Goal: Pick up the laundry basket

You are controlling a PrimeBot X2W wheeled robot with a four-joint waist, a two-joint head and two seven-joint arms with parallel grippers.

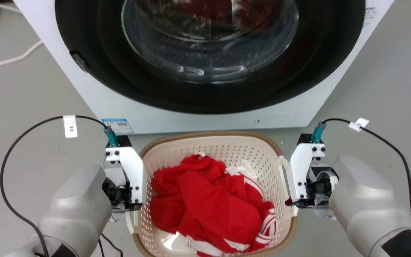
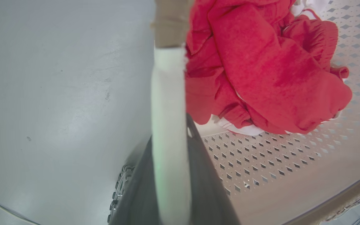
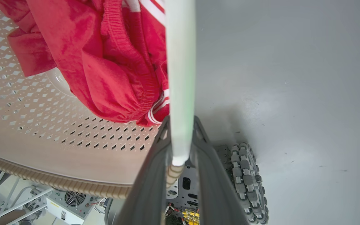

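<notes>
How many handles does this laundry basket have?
2: the left handle in the left gripper, the right handle in the right gripper, on opposite sides of the laundry basket.

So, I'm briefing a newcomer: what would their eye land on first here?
The heap of red clothes in the cream laundry basket, centre of the head view. Behind it looms the washing machine with its dark round door. The left gripper and right gripper each clamp a basket handle.
</notes>
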